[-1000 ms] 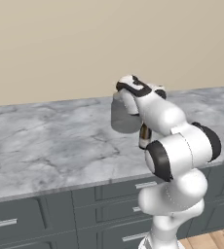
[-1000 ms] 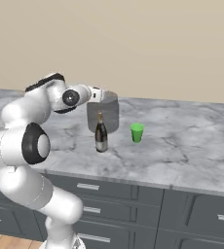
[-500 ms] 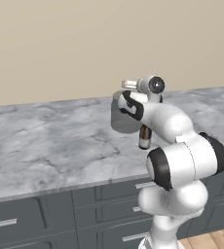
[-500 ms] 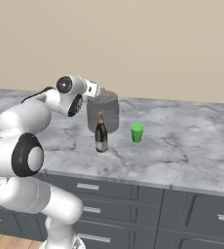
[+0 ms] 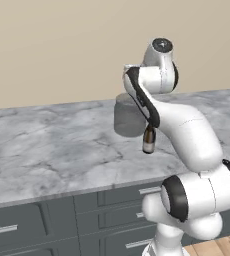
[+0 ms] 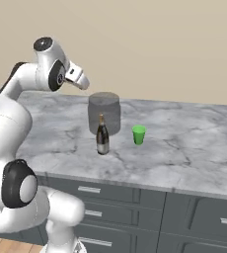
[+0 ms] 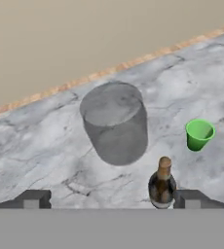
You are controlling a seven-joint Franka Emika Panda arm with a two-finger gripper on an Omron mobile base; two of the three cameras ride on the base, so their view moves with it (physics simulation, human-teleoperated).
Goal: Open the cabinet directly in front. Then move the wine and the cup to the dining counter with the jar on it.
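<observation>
Wine (image 6: 102, 136) upright on the counter (image 6: 194, 148), just in front of the jar (image 6: 104, 112); cup (image 6: 138, 135) beside it, apart. Pincer (image 7: 109, 198) raised above them, fingers wide, gripping nothing. Both things apparently delivered, task near its end. Next, probably: draw back clear without knocking the bottle.

Base cams looked down from both sides behind; hand cam close above; all shared jar (image 7: 115, 121).

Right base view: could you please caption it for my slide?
Wine, cup and jar stand on the dining counter.
</observation>
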